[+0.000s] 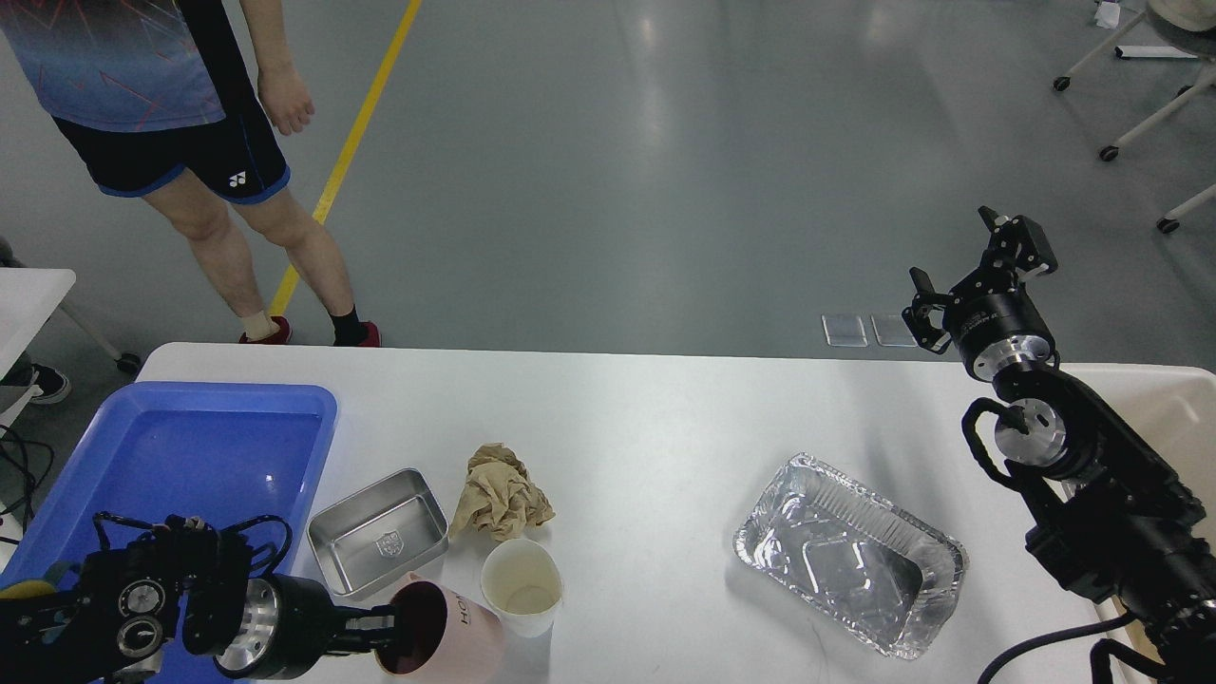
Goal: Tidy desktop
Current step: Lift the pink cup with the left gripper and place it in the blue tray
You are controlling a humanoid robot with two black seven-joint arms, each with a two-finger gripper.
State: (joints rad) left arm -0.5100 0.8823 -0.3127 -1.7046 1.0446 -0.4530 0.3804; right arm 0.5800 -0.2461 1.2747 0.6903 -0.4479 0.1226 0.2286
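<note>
The white desktop (646, 418) fills the lower half of the view. My left gripper (385, 635) at the bottom left is shut on the rim of a pink mug (446, 632), which is tilted on its side with its dark opening toward the gripper. A white paper cup (521, 587) stands just right of the mug. A crumpled brown paper (499, 494) and a small steel tray (380, 529) lie behind them. A foil tray (850, 554) lies at the right. My right gripper (978, 275) is open and empty, raised beyond the table's far right edge.
A blue plastic tub (180, 465) sits at the left end of the desktop. A beige bin (1164, 418) stands at the right end. A person (180, 123) stands beyond the far left corner. Chair legs on castors (1130, 95) stand at the top right.
</note>
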